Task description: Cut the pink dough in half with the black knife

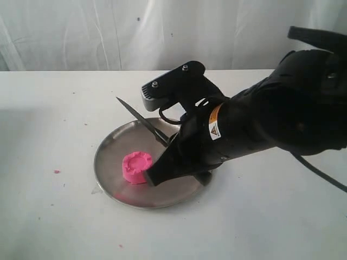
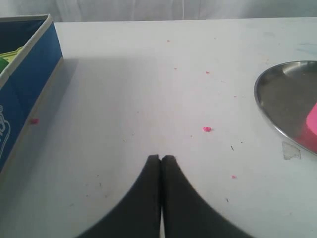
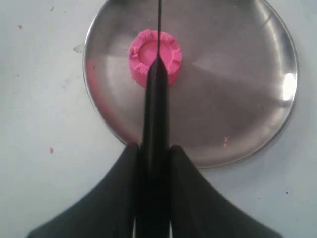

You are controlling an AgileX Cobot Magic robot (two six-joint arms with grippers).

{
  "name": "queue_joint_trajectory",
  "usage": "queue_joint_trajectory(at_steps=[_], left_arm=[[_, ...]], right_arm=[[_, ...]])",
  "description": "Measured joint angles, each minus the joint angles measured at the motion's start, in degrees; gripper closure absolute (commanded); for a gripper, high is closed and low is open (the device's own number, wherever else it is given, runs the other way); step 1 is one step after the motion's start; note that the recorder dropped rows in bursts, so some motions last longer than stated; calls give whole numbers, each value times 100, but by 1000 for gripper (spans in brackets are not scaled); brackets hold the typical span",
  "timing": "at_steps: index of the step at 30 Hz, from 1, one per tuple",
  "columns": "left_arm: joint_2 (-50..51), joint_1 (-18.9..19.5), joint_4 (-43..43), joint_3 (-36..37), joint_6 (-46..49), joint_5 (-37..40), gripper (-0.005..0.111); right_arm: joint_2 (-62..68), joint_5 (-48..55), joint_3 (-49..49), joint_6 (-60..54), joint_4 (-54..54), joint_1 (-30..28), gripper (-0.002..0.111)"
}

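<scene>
Right fingers (image 3: 114,198) clamped on knife (image 3: 156,114), blade lined over middle of dough (image 3: 143,54), which sits uncut on plate (image 3: 237,99); left fingers (image 2: 143,198) pinched together, empty, over desk (image 2: 148,89); grasp and alignment look done, cut itself not yet made.

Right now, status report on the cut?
Right gripper shut on black knife; left gripper shut. Pink dough uncut on steel plate, blade lined over it. Nothing blocking.

dough (image 1: 136,168): bright pink round puck, dimpled top, uncut, flat on plate (image 1: 114,146), lower left of centre | knife (image 1: 142,120): slim, all black, tilted, tip toward upper left, blade raised above plate
</scene>
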Motion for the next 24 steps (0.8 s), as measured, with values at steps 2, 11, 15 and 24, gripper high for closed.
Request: queue_joint_trajectory(at_steps=[2, 11, 15, 24], left_arm=[[0, 0, 0, 0, 0, 0, 107], [0, 0, 0, 0, 0, 0, 107], [0, 0, 0, 0, 0, 0, 107], [0, 0, 0, 0, 0, 0, 107]], right_arm=[[0, 22, 0, -46, 172, -57, 108], [413, 634, -186, -1277, 1369, -355, 108], [756, 901, -464, -1532, 1569, -355, 108], [1360, 1000, -933, -1588, 1636, -355, 108]])
